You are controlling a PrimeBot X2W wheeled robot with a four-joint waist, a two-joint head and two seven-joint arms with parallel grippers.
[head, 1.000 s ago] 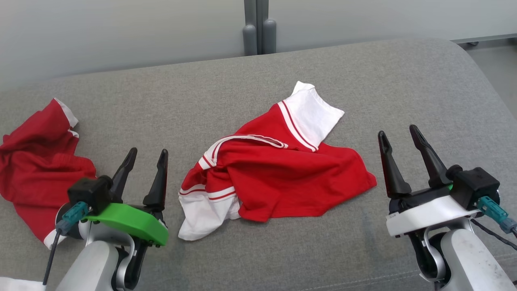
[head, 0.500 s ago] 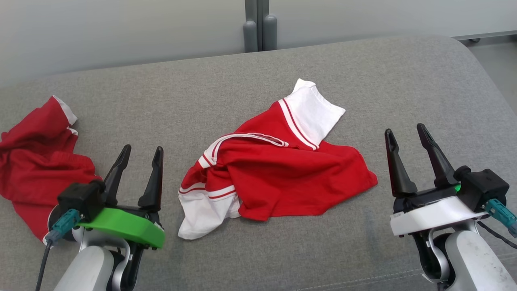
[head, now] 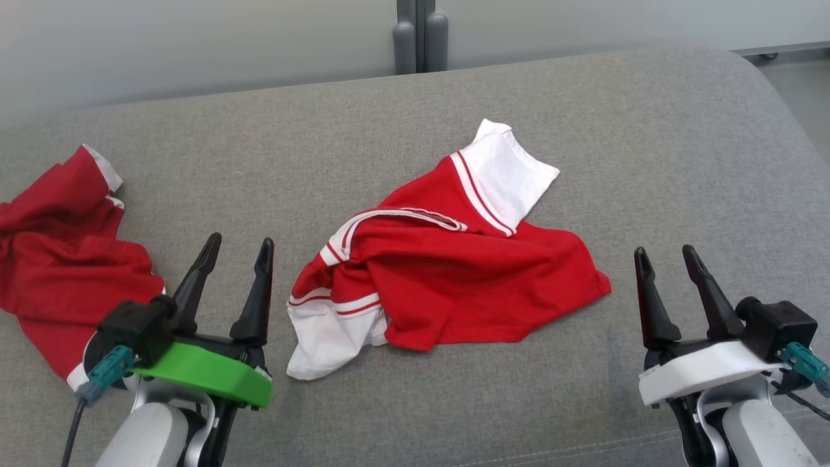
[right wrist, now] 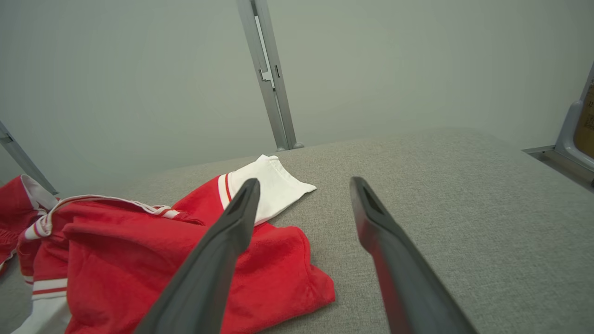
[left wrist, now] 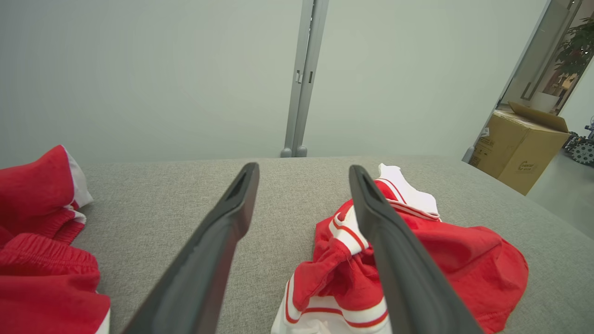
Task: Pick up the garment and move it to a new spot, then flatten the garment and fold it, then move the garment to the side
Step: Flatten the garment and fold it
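Note:
The garment [head: 447, 272] is a red shirt with white striped sleeves, lying crumpled in the middle of the grey cushioned surface [head: 681, 162]. My left gripper [head: 240, 240] stands open just left of the garment's white lower sleeve, not touching it. To the right of the red hem my right gripper [head: 664, 251] is open and apart from the cloth. In the left wrist view the left gripper [left wrist: 304, 168] is empty, with the garment [left wrist: 445, 250] behind its right finger. The right wrist view has the right gripper [right wrist: 305, 181] empty, the garment [right wrist: 139, 250] to its left.
A second red garment [head: 58, 259] with white trim lies bunched at the far left, close to my left arm. A grey post [head: 420, 35] and a pale wall stand behind the surface. A cardboard box [left wrist: 524, 148] sits on the floor beyond the right end.
The head camera has shifted slightly. My right gripper has come down a little, still above the surface. The left gripper has hardly moved; both stay open.

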